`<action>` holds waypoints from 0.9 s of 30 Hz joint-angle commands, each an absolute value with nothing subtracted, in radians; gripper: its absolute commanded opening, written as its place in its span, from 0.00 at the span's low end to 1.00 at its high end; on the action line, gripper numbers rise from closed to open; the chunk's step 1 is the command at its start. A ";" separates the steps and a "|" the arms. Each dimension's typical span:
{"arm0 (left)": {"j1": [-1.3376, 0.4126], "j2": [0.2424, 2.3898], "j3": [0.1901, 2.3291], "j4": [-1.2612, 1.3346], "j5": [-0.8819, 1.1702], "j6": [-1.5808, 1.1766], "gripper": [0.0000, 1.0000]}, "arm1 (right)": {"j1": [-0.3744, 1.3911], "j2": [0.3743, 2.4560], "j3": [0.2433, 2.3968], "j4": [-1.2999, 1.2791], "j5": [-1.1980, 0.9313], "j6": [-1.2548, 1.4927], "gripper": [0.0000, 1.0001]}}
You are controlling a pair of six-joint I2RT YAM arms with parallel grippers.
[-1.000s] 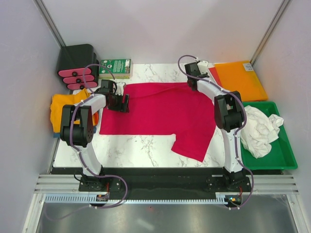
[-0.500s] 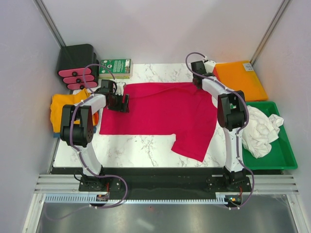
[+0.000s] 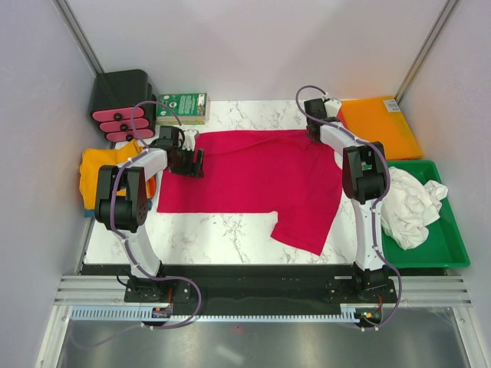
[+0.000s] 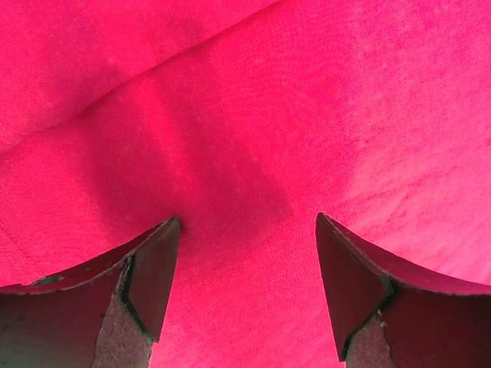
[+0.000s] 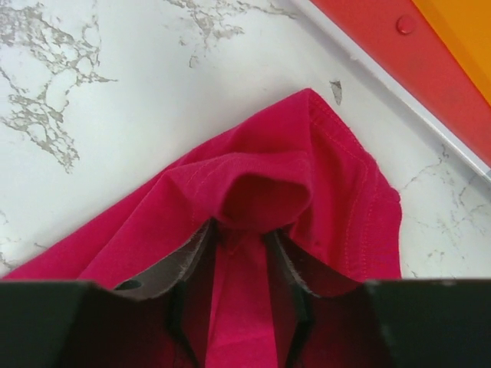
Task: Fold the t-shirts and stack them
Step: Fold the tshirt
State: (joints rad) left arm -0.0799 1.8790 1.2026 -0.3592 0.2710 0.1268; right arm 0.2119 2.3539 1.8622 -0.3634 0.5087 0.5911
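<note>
Crimson t-shirt spread flat on surface. Right tool closing on far right corner. Left tool apart over far left edge. Best: left pinches matching corner first, then both lift evenly.

The right tool is closing on a bunched-up fold of the red t-shirt. The shirt's stitched edge lies on the white marble tabletop. In the top right corner is a flat red sheet, with an orange sheet touching it.
</note>
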 commanded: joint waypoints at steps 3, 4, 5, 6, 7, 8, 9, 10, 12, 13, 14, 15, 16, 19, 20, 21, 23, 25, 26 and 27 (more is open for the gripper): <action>-0.077 1.894 1.201 -0.333 0.285 0.104 0.78 | 0.212 2.353 1.882 -0.345 0.474 0.603 0.30; -0.077 1.894 1.201 -0.334 0.285 0.103 0.78 | 0.210 2.349 1.876 -0.341 0.477 0.600 0.30; -0.077 1.894 1.201 -0.333 0.285 0.104 0.78 | 0.212 2.338 1.865 -0.334 0.482 0.600 0.30; -0.075 1.894 1.201 -0.333 0.285 0.104 0.78 | 0.212 2.333 1.859 -0.333 0.485 0.600 0.30; -0.077 1.894 1.201 -0.333 0.285 0.103 0.78 | 0.212 2.327 1.855 -0.328 0.486 0.598 0.29; -0.077 1.893 1.201 -0.334 0.288 0.101 0.78 | 0.212 2.318 1.844 -0.321 0.491 0.597 0.27; -0.077 1.894 1.201 -0.333 0.290 0.101 0.78 | 0.212 2.315 1.841 -0.318 0.491 0.595 0.26; -0.077 1.894 1.201 -0.333 0.288 0.101 0.79 | 0.212 2.315 1.839 -0.319 0.492 0.592 0.24; -0.077 1.891 1.203 -0.333 0.291 0.101 0.78 | 0.212 2.310 1.836 -0.319 0.497 0.589 0.21; -0.077 1.893 1.201 -0.333 0.290 0.101 0.78 | 0.213 2.310 1.833 -0.319 0.499 0.588 0.21; -0.077 1.891 1.203 -0.333 0.291 0.103 0.78 | 0.212 2.303 1.830 -0.319 0.502 0.588 0.25; -0.077 1.890 1.201 -0.334 0.291 0.103 0.78 | 0.213 2.299 1.825 -0.319 0.505 0.586 0.30; -0.077 1.890 1.201 -0.334 0.291 0.101 0.78 | 0.218 2.296 1.816 -0.319 0.509 0.583 0.36; -0.078 1.891 1.201 -0.334 0.296 0.103 0.78 | 0.230 2.270 1.790 -0.311 0.549 0.572 0.47; -0.078 1.891 1.201 -0.334 0.298 0.103 0.78 | 0.236 2.251 1.781 -0.307 0.560 0.554 0.50; -0.078 1.891 1.203 -0.333 0.298 0.101 0.78 | 0.242 2.241 1.770 -0.298 0.572 0.545 0.51; -0.078 1.891 1.204 -0.333 0.298 0.100 0.78 | 0.258 2.217 1.750 -0.290 0.574 0.519 0.51; -0.078 1.891 1.203 -0.333 0.299 0.100 0.78 | 0.281 2.185 1.717 -0.276 0.586 0.506 0.51; -0.080 1.890 1.203 -0.334 0.298 0.101 0.78 | 0.288 2.174 1.700 -0.270 0.591 0.499 0.51; -0.080 1.890 1.201 -0.334 0.301 0.100 0.78 | 0.304 2.162 1.684 -0.261 0.591 0.496 0.50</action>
